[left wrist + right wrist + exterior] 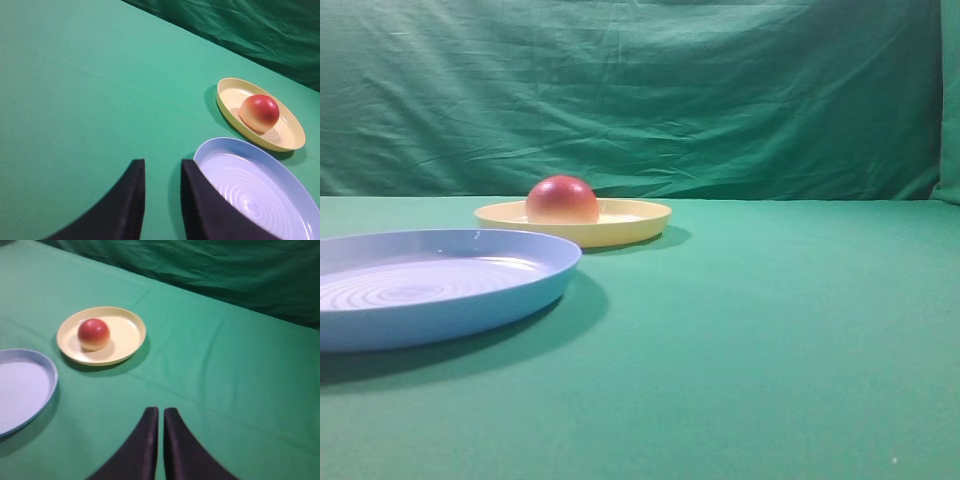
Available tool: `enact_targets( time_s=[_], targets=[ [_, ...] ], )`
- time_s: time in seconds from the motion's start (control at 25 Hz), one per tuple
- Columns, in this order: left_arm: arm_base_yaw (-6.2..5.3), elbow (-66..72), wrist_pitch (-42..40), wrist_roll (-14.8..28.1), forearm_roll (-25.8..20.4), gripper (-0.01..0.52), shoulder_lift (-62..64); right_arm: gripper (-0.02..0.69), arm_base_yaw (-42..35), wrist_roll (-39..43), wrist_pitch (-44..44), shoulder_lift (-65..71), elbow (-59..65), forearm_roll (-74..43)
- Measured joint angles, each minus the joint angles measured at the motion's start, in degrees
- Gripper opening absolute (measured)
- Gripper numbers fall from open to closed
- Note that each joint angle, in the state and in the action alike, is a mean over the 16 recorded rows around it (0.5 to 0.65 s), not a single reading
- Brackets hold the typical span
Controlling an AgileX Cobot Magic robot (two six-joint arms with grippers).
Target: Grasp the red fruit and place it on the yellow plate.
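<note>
The red fruit [562, 200] rests flat side down on the yellow plate [640, 222], toward its left side. Both wrist views show the same: the red fruit [260, 112] lies in the yellow plate [290, 142], and the red fruit [93, 333] in the yellow plate [127, 335]. My left gripper [162, 167] hangs open with nothing between its fingers, beside the blue plate's rim. My right gripper [160, 412] is shut and empty above bare cloth, well short of the plate. Neither gripper shows in the exterior high view.
A light-blue ridged plate [525, 290] lies in front and left of the yellow one; the blue plate [300, 185] and blue plate [47, 385] show in the wrist views. Green cloth [770, 330] covers the table, with a green curtain [720, 90] behind.
</note>
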Motion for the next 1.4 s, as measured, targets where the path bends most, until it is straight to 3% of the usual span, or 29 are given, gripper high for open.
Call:
enact_targets(
  time_s=[0.52,1.4],
  targets=[
    [0.0,0.0,0.0,0.0,0.0,0.157,0.0,0.0,-8.3,1.3,-4.3,-15.2,17.5,0.5],
    [0.0,0.0,0.0,0.0,0.0,0.157,0.0,0.0,-8.7,1.6,-3.6,-16.1,19.2,1.2]
  ],
)
